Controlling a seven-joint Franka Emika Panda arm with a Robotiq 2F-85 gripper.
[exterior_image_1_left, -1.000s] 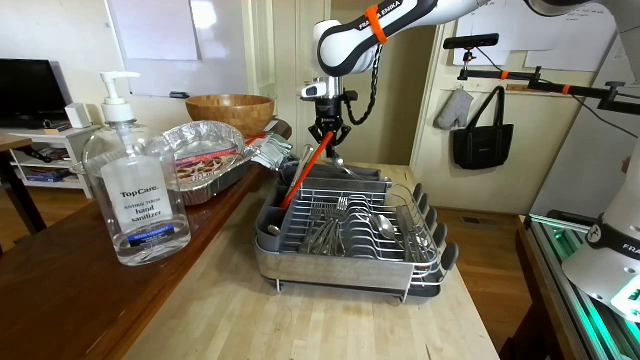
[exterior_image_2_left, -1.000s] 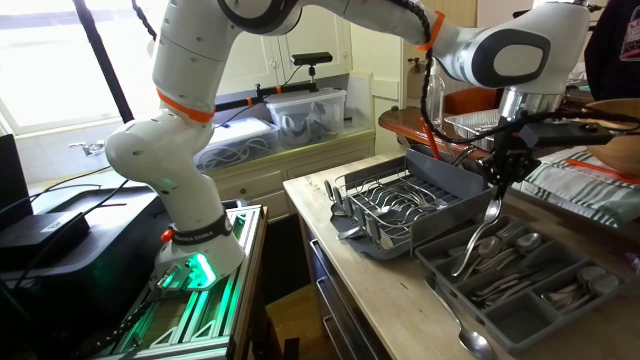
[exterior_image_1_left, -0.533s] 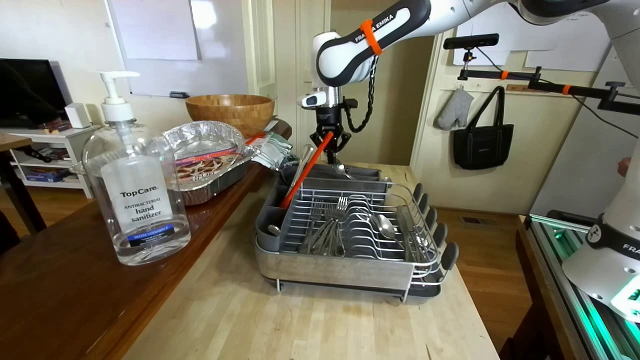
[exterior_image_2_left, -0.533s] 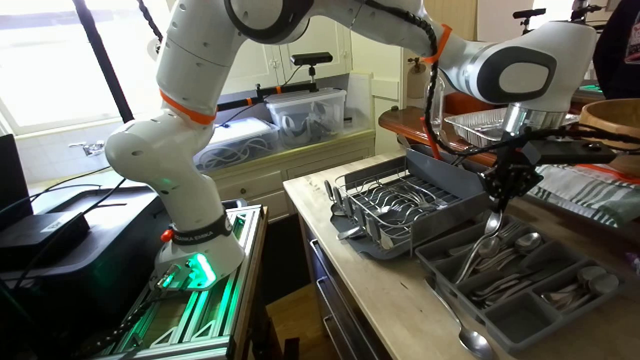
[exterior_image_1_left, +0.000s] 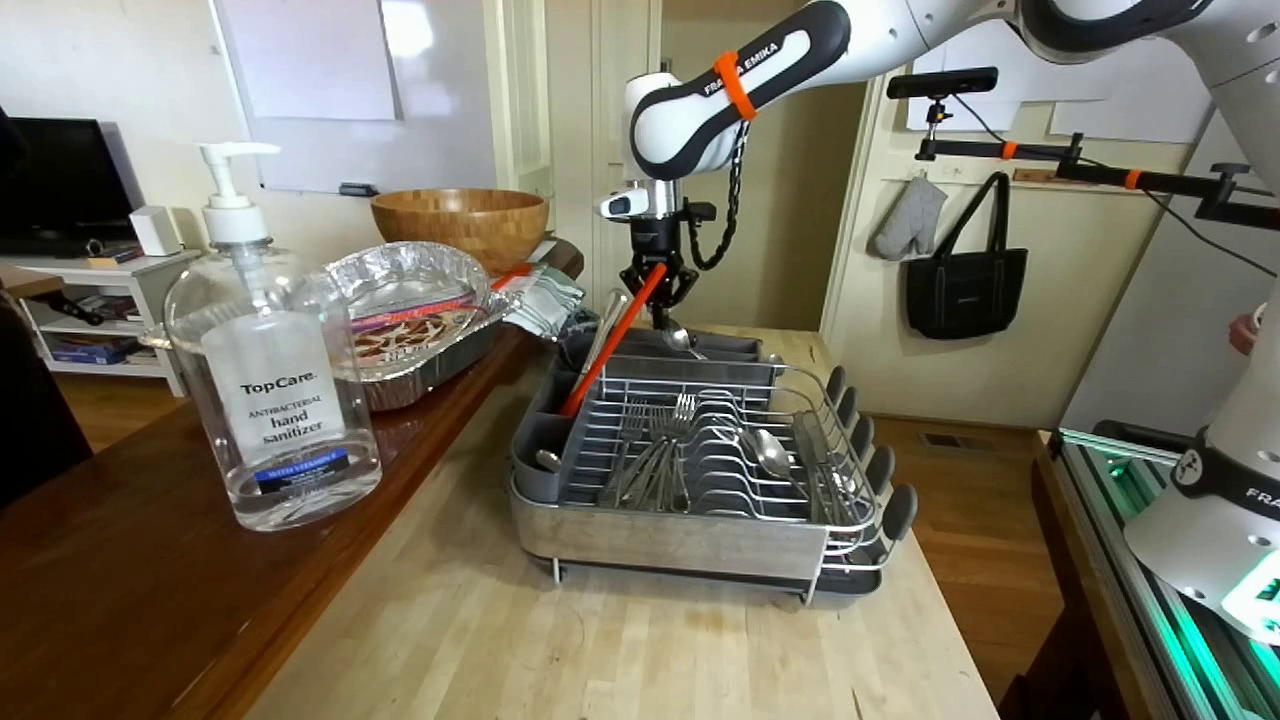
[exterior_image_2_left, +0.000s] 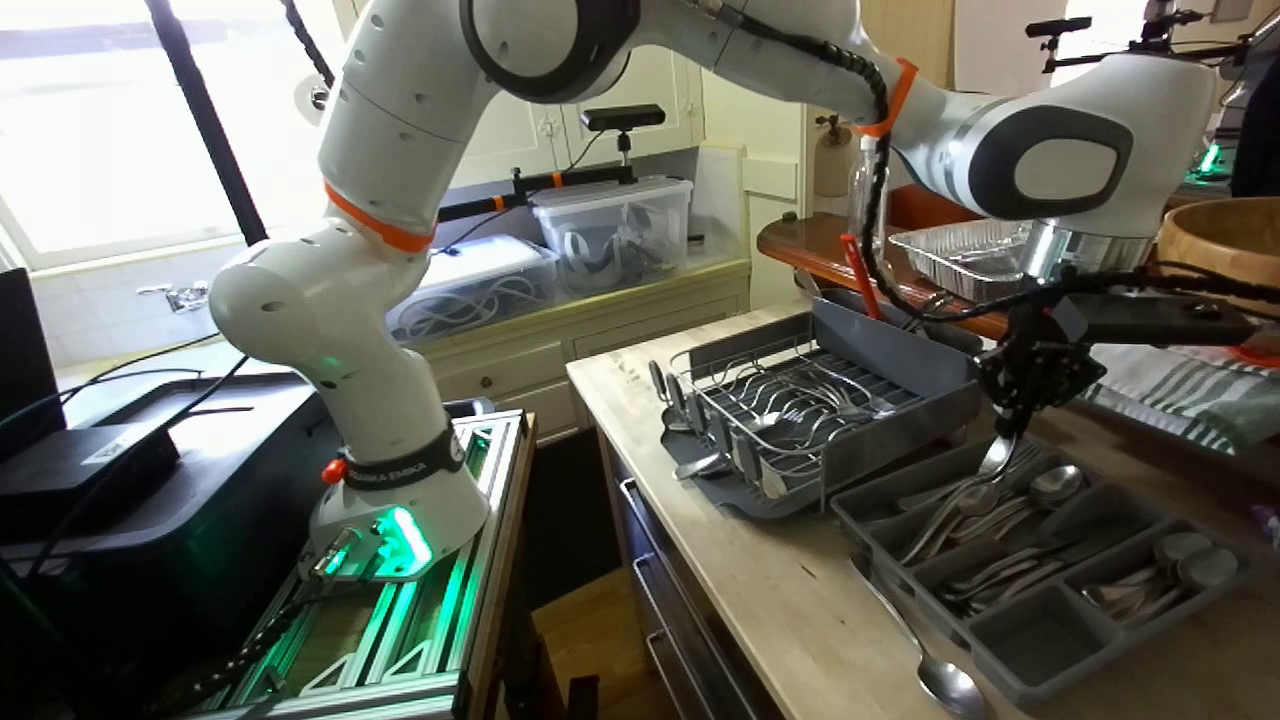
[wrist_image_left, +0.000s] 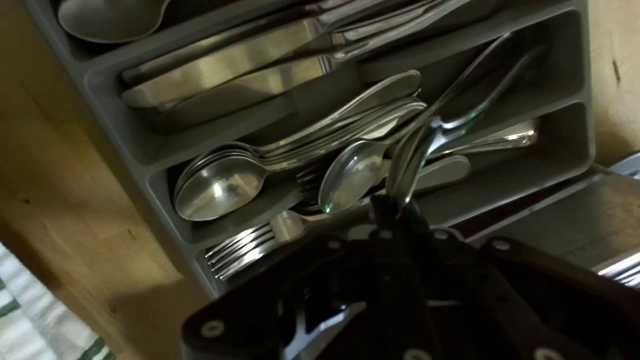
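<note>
One spoon (exterior_image_2_left: 997, 457), its wide end pinched in the gripper (wrist_image_left: 398, 209), hung tilted beneath it; the tray (exterior_image_2_left: 1045, 640) lay below the gripper, and the rack (exterior_image_2_left: 900, 442) stood near its side

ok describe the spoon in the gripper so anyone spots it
In an exterior view, find the rack, then the cutlery tray beside it. Above the tray is the gripper. It pinches the spoon, bowl end up, handle slanting down, unlike the spoons lying in the tray.

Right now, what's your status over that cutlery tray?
End effector shut on a spoon by its bowl end. Handle slanting down over the cutlery tray, contact unclear. Possible snag: other spoons and forks lying beneath.
</note>
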